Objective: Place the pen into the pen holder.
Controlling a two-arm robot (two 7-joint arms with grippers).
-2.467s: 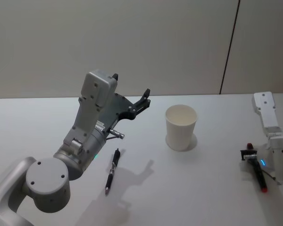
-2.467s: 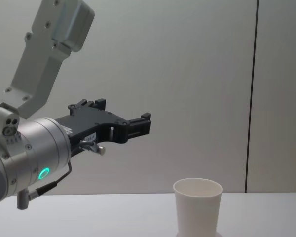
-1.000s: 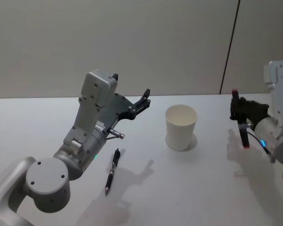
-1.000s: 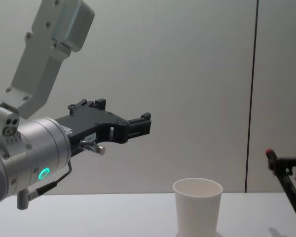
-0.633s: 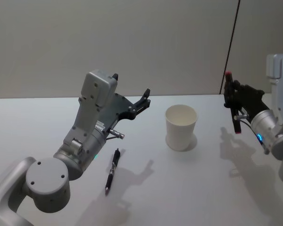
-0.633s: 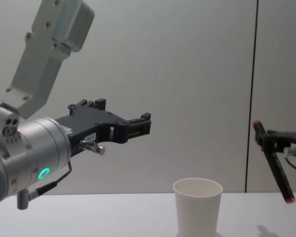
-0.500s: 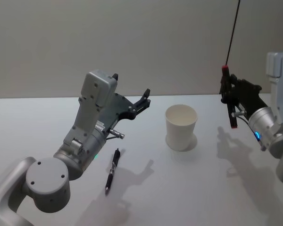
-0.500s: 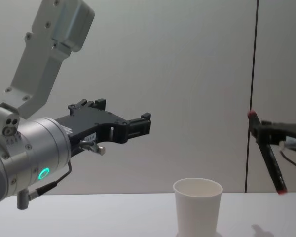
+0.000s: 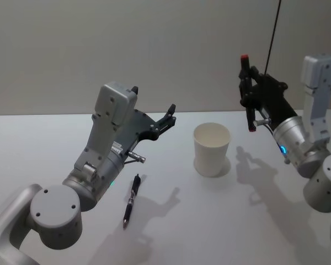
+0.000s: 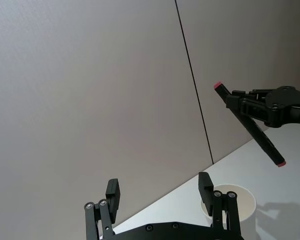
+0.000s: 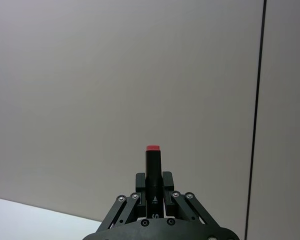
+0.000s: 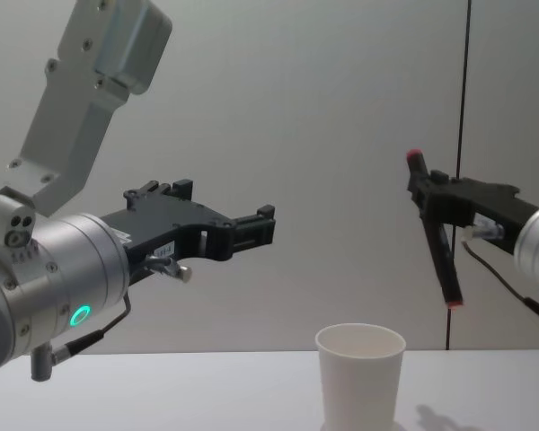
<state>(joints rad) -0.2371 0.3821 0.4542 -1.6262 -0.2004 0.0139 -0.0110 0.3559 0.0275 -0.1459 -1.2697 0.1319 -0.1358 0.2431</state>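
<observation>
Up right of holder (image 9: 211, 152): R hand (image 9: 248, 102) grips pen (image 9: 245, 72) near-vertical; L hand (image 9: 153, 99) idle.

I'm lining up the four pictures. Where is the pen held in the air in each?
Head view: held pen upper right, in the right tool.
Chest view: above and right of the cup.
Left wrist view: slanted beside the wall seam.
Right wrist view: clamped in the tool, red end showing.
Shared landmark: the wall seam.
</observation>
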